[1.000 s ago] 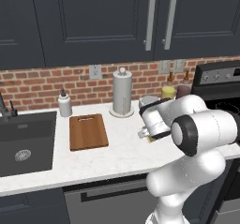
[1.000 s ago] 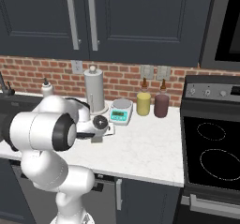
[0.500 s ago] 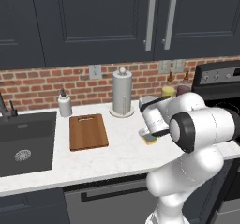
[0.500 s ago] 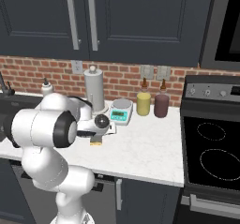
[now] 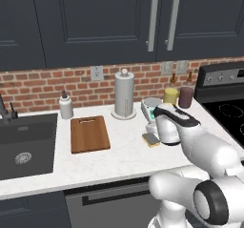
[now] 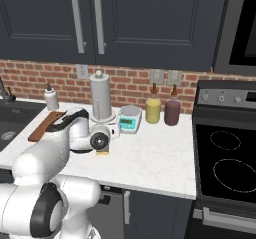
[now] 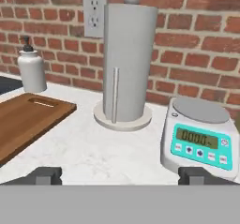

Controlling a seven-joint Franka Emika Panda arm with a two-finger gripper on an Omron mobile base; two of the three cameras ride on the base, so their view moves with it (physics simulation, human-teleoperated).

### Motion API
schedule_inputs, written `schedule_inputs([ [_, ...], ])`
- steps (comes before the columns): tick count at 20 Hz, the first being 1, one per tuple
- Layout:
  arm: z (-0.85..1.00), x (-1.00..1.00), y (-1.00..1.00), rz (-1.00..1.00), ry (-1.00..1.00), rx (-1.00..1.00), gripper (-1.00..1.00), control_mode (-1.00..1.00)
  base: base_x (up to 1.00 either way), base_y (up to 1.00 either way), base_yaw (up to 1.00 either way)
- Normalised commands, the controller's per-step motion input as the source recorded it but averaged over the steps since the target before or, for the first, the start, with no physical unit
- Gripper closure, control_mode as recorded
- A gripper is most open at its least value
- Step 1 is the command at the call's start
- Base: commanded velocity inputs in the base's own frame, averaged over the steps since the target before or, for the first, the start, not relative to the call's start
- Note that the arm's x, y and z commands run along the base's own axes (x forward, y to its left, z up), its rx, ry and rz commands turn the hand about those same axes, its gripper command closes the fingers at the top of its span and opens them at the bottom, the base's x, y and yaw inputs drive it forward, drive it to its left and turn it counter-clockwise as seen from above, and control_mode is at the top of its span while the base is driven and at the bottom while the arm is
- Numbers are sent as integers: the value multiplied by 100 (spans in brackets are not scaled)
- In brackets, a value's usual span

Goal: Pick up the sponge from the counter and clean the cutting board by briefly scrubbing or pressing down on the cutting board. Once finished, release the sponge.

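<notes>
Small yellow, dark-topped sponge (image 5: 151, 139): lies on white marble counter (image 5: 119, 158) just beside two-finger gripper (image 7: 120, 175), jaws wide, empty; brown wooden cutting board (image 5: 89, 133) further left

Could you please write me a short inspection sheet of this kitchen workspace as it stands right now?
Surface: white marble-look counter, with a dark inset sink at its left end.
Job's things: sponge lies on the counter beside the arm's hand, apart from the cutting board; nothing lies on the board.
Clutter: paper towel holder, white-and-teal kitchen scale, white soap bottle, two jars near the stove.
Grippers: gripper open, fingertips wide apart, holding nothing.
Cables: nothing seen.
Surroundings: brick backsplash with a wall outlet, dark cabinets above, black stove top to the right.
</notes>
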Motion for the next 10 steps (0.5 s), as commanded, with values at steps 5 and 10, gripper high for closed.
schedule_inputs([
  [5,88,-71,0,0,-33,0,-100,-100,0,0,0],
  [10,49,-72,0,0,-19,1,-100,-100,0,0,0],
])
